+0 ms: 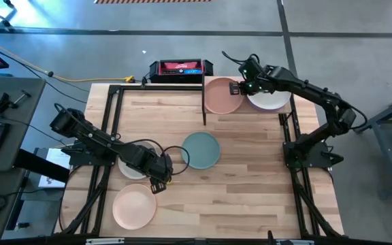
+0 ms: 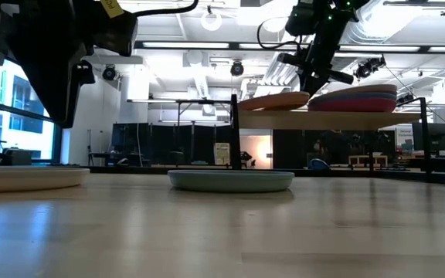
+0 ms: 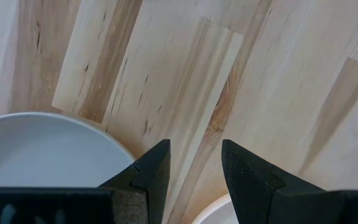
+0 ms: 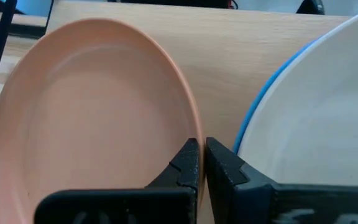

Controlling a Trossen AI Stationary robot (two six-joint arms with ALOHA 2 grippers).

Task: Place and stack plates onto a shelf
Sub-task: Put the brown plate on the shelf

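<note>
On the raised pale-wood shelf (image 1: 247, 109), the right gripper (image 4: 201, 163), jaws closed on the rim of a round peach-pink plate (image 4: 92, 118), holds it tilted just beside the white-topped stack (image 4: 316, 124), while the left gripper (image 3: 194, 168) hangs open-jawed over the desk (image 1: 250, 177).

Grey plate (image 1: 132, 168): largely hidden under left arm.
Shelf stack (image 2: 358, 99): lower plate colours indistinct.
Peach-pink plate (image 4: 86, 112): cut off by picture edge.

Grey concrete floor (image 1: 332, 20); ceiling strip lights (image 2: 207, 45); window (image 2: 10, 108) at side.
</note>
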